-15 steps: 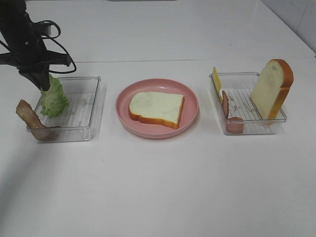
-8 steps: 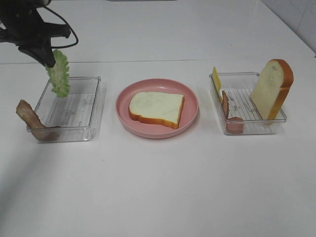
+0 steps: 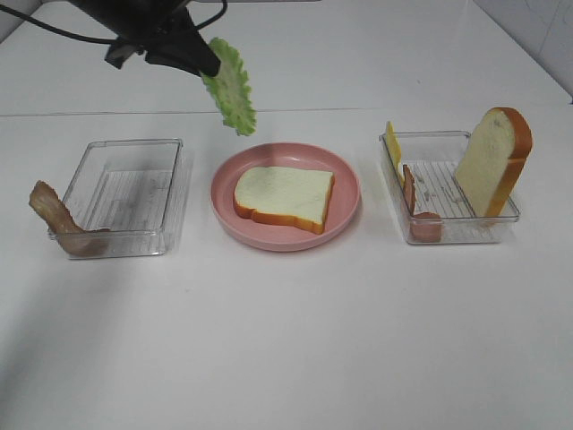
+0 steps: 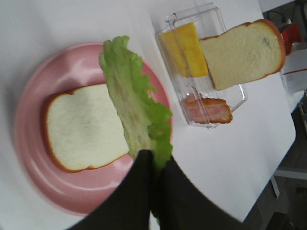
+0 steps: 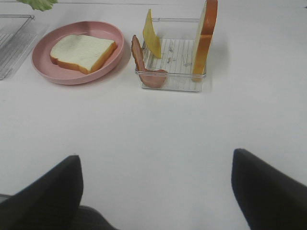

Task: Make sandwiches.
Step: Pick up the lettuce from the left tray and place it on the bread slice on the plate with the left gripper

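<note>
My left gripper [image 3: 204, 63] is shut on a green lettuce leaf [image 3: 231, 87], which hangs in the air just behind the pink plate's [image 3: 286, 242] far left rim. In the left wrist view the lettuce [image 4: 136, 110] dangles from the closed fingertips [image 4: 154, 160] above a bread slice [image 4: 84, 127]. That slice [image 3: 285, 195] lies flat on the plate. My right gripper [image 5: 156, 187] is open, high over the bare table, well short of the right tray [image 5: 172, 84]. It does not show in the high view.
The left clear tray [image 3: 125, 197] has a bacon strip [image 3: 58, 222] draped over its near left corner. The right tray [image 3: 448, 235] holds an upright bread slice [image 3: 494, 161], yellow cheese [image 3: 392, 143] and bacon [image 3: 410, 188].
My left gripper lifted the lettuce out of the left tray and carried it up and to the right, toward the plate. Everything else stayed put.
</note>
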Robot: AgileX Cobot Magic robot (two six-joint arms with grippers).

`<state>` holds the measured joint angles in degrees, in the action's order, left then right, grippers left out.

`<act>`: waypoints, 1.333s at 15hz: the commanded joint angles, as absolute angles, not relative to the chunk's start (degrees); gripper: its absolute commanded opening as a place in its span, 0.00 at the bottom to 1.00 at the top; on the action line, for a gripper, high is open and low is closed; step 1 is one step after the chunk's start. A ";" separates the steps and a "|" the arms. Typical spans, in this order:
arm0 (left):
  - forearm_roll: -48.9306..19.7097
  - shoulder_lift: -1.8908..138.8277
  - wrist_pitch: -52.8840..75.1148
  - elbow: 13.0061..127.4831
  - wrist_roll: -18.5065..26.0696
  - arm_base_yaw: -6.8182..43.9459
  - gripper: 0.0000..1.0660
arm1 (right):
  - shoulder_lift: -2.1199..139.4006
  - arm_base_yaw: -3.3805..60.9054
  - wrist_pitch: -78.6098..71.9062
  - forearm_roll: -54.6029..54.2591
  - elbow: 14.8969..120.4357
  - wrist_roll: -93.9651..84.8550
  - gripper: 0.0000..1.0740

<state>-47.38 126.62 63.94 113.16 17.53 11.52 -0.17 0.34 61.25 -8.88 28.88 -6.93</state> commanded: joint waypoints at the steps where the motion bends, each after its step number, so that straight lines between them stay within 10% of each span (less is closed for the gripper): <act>1: -50.71 128.97 62.97 113.16 18.96 14.15 0.00 | -0.97 0.11 60.79 -9.11 28.82 -6.82 0.75; 11: -51.11 137.51 59.07 113.10 20.86 21.14 0.00 | -0.97 0.11 60.79 -9.17 28.82 -6.82 0.75; 20: -36.33 136.77 53.51 113.16 10.66 21.08 0.14 | -0.97 0.11 60.79 -9.17 28.82 -6.82 0.75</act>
